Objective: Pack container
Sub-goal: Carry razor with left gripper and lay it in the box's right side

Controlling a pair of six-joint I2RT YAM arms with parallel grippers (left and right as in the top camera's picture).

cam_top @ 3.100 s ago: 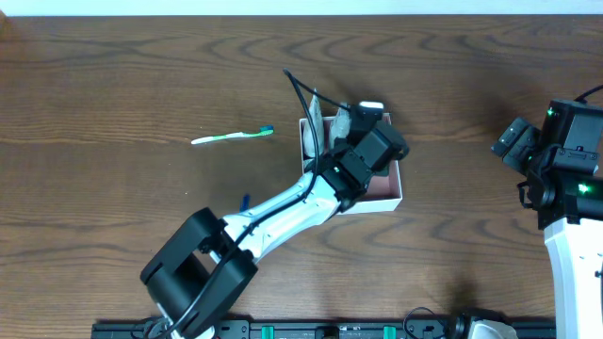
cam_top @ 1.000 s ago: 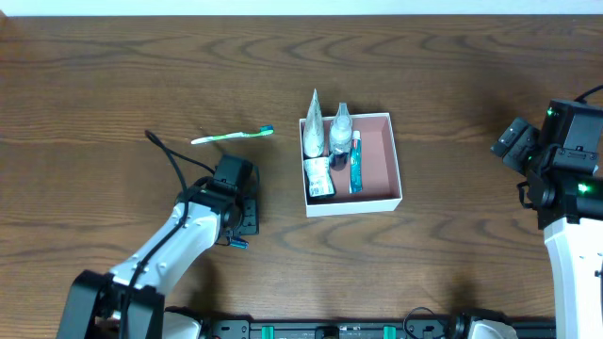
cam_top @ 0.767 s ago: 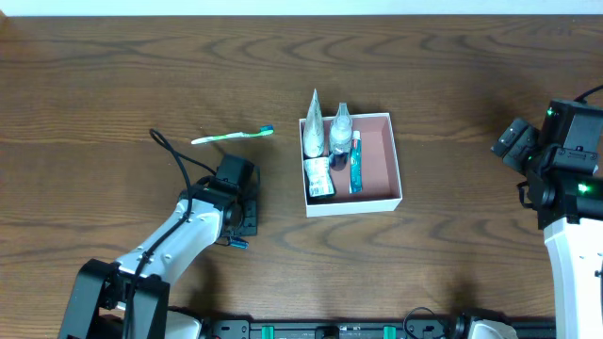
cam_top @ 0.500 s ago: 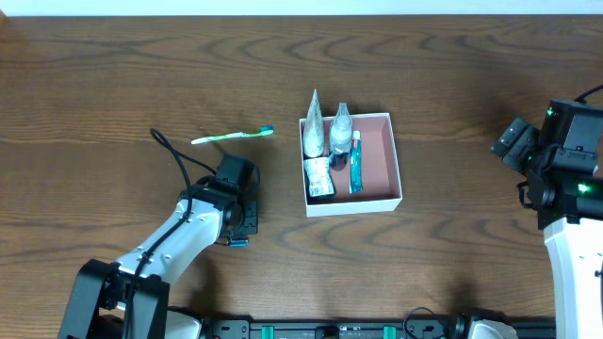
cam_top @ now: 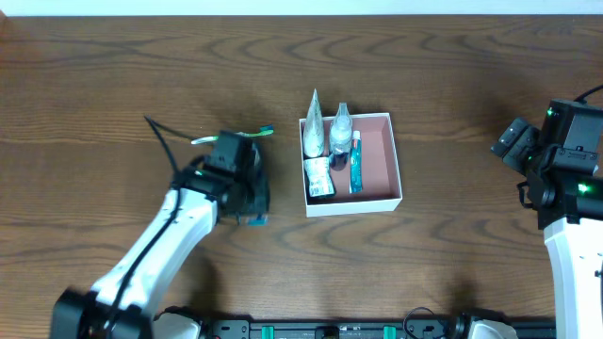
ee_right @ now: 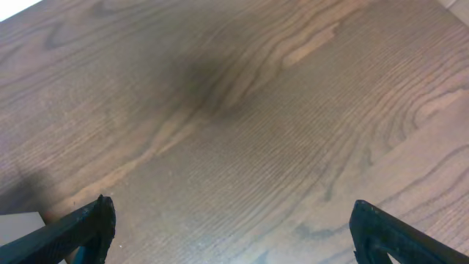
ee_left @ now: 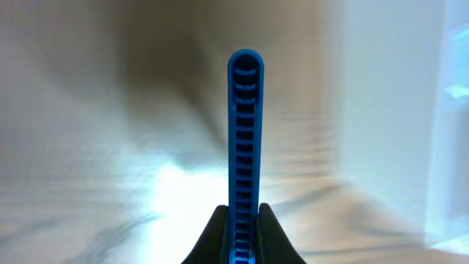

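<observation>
Here the container point(cam_top: 379, 160) lies right of the left gripper point(cam_top: 252, 213).

This looks like a robot lab. Two white and black robot arms, the left arm point(cam_top: 177, 231) and the right arm point(cam_top: 570, 254), stand at a big brown wooden table point(cam_top: 452, 75). A black rail point(cam_top: 311, 330) runs along its near edge. Green lights point(cam_top: 582, 189) glow on the right arm. A container point(cam_top: 377, 151) of small wash things sits on the table.

Container point(cam_top: 379, 155): 3 o'clock half free; toiletries point(cam_top: 330, 155) occupy its 9 o'clock half. Left arm point(cam_top: 179, 235) obstructs approach from 8 o'clock; table point(cam_top: 452, 113) open toward 3 o'clock.
</observation>
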